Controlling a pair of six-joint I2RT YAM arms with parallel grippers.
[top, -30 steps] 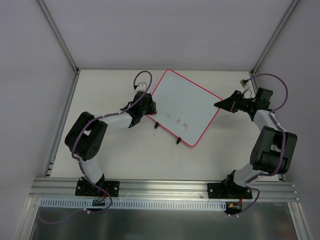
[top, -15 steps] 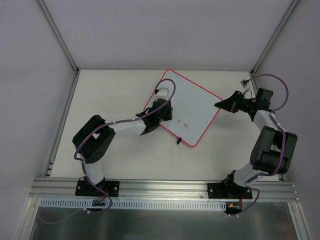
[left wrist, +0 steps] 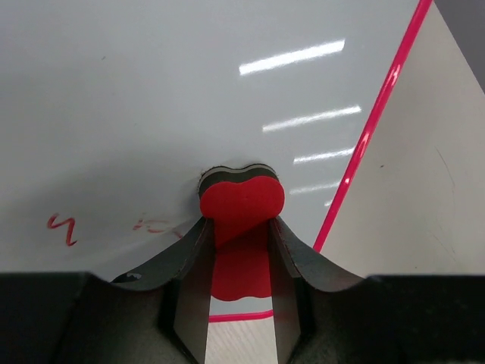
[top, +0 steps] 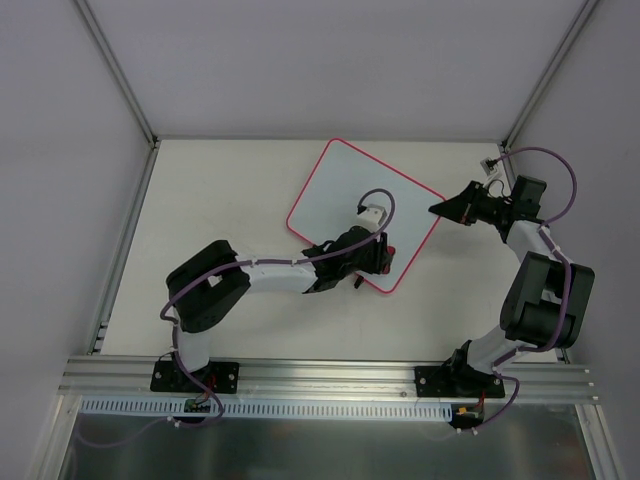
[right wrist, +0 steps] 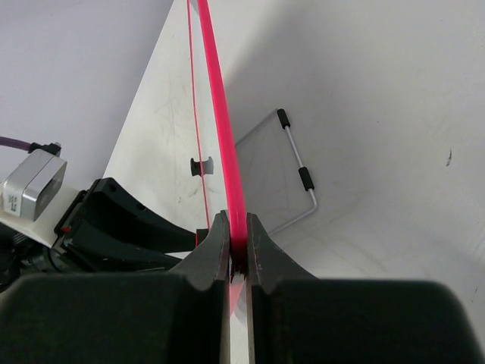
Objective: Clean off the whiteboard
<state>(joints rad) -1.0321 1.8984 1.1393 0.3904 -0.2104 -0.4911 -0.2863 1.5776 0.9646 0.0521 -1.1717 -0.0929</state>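
The whiteboard (top: pixel 350 190) with its thin red-pink frame stands tilted on the table in the top view. My left gripper (top: pixel 385 255) is over its near right corner, shut on the small red eraser (left wrist: pixel 241 201), whose black felt end presses on the board surface (left wrist: pixel 151 91). Faint red marks (left wrist: pixel 61 227) remain left of the eraser. My right gripper (top: pixel 440 209) is shut on the board's right edge; in the right wrist view the pink frame (right wrist: pixel 220 114) runs up from between my fingers (right wrist: pixel 238 250).
A wire stand with black sleeves (right wrist: pixel 297 171) shows behind the board in the right wrist view. The table (top: pixel 220 200) is walled by grey panels at the left, back and right. A metal rail (top: pixel 330 375) runs along the near edge.
My left gripper has swept with the eraser from the board's left edge across to its near right corner, over the red writing. The right gripper and the board have not moved.
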